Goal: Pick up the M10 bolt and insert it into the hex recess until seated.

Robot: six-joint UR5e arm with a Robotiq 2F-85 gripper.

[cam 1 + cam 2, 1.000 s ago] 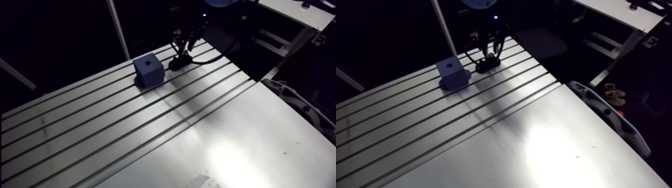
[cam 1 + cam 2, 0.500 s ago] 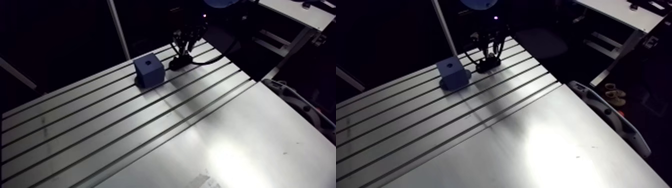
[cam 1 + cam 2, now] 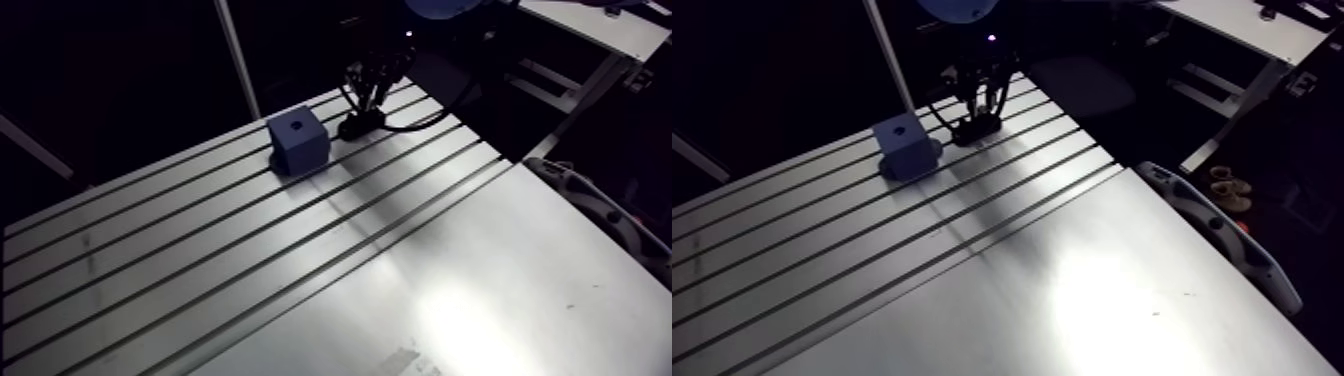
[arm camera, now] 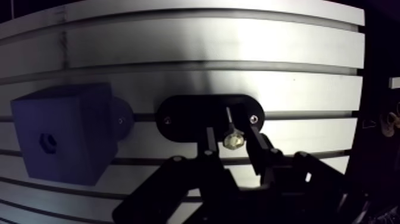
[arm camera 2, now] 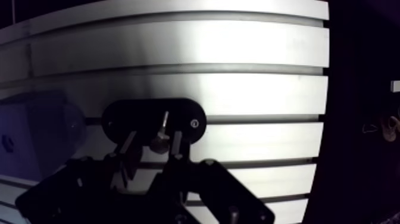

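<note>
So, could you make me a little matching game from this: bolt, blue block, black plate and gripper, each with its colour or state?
Things:
1. bolt
2. blue block
3. black oval plate
4. gripper

Descriptions:
a. lies flat on the slotted table, next to the block
b. open, straddling the bolt's head
c. has a hex recess in one face
d. shiny metal, standing in the plate with its head up

Pairs: 1-d, 2-c, 3-a, 4-b
</note>
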